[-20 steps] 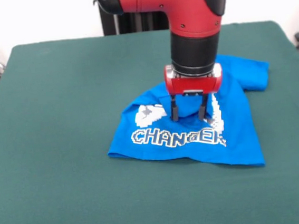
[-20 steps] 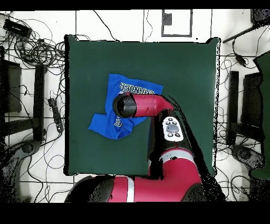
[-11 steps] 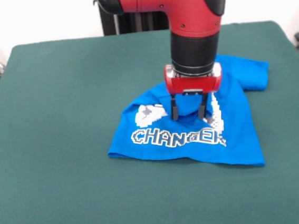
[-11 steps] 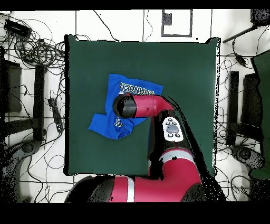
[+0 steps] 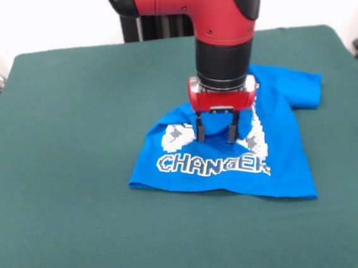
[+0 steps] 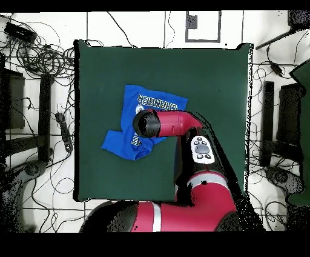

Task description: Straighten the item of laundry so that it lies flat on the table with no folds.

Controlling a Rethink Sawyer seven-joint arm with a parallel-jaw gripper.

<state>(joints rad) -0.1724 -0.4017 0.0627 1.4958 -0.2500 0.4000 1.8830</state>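
Straightening step, judged early: gripper [image 5: 216, 132] hangs with its two fingers spread apart, nothing held, tips just above a raised fold of the T-shirt [image 5: 276, 156]. A pinch on a single layer only is advised, then a slow outward pull.
T-shirt: bright blue, soft knit, crumpled directly beneath and around the gripper; white blocky lettering lies in front of the tips, one sleeve spread out to the side.
Table [image 5: 70, 119]: dark green, felt-like, matte.
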